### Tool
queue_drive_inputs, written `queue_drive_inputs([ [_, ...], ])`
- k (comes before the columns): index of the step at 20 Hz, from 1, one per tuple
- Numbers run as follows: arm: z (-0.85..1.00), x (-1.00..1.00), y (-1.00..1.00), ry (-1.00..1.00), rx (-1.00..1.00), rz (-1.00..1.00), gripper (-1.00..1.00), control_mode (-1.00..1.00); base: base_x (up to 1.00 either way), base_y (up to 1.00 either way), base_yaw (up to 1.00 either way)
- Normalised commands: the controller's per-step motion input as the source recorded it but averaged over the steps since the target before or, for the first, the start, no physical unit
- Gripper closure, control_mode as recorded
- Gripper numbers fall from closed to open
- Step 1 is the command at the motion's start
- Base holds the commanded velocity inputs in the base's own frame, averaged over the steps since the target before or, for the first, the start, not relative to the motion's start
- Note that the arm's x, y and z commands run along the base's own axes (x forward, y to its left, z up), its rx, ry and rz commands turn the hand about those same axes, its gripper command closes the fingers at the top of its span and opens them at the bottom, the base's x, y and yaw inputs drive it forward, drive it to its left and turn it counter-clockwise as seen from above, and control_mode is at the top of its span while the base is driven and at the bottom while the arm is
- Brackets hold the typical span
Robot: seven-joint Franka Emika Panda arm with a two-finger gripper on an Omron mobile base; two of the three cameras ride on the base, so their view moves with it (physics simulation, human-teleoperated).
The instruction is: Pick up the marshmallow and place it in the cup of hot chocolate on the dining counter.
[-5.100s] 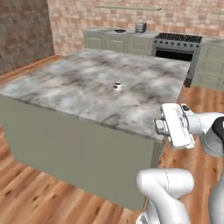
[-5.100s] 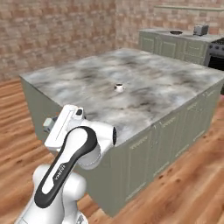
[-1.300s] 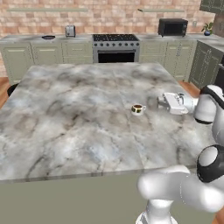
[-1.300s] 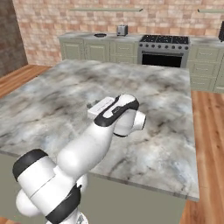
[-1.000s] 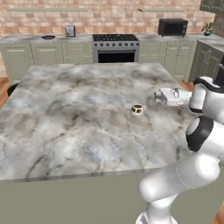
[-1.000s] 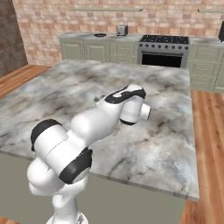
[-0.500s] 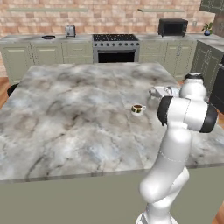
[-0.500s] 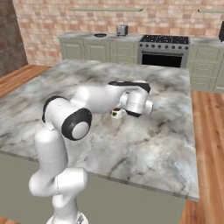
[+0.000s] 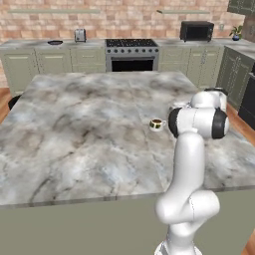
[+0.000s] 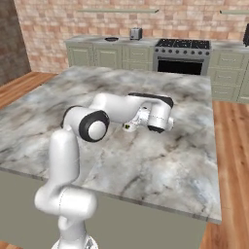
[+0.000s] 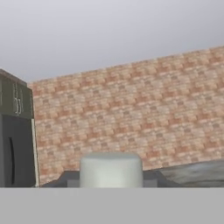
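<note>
Cup just left of tool.

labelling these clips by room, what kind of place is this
A home-style kitchen, rendered in simulation: a marble-topped dining counter, a stove set among sage-green cabinets, and a toaster and microwave against a brick wall.

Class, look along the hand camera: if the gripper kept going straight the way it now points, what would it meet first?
Judging by the hand view, the way looks free over the dining counter until the brick wall, probably the first thing met; depth is unclear.
</note>
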Motion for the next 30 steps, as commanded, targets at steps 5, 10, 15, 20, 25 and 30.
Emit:
queue_drive_inputs([
  [5, -0.09, 0.00, 0.20, 0.00, -0.04, 0.00, 1.00, -1.00, 0.00, 0.00, 0.00],
  [10, -0.11, -0.01, 0.36, 0.00, -0.06, -0.02, 1.00, -1.00, 0.00, 0.00, 0.00],
  [15, -0.07, -0.01, 0.09, 0.00, -0.02, -0.02, 1.00, -1.00, 0.00, 0.00, 0.00],
  [20, -0.03, 0.00, 0.00, 0.00, 0.00, 0.00, 1.00, -1.00, 0.00, 0.00, 0.00],
  [25, -0.03, 0.00, -0.12, 0.00, 0.00, 0.00, 1.00, -1.00, 0.00, 0.00, 0.00],
  [30, -0.10, 0.00, -0.19, 0.00, 0.00, 0.00, 1.00, -1.00, 0.00, 0.00, 0.00],
])
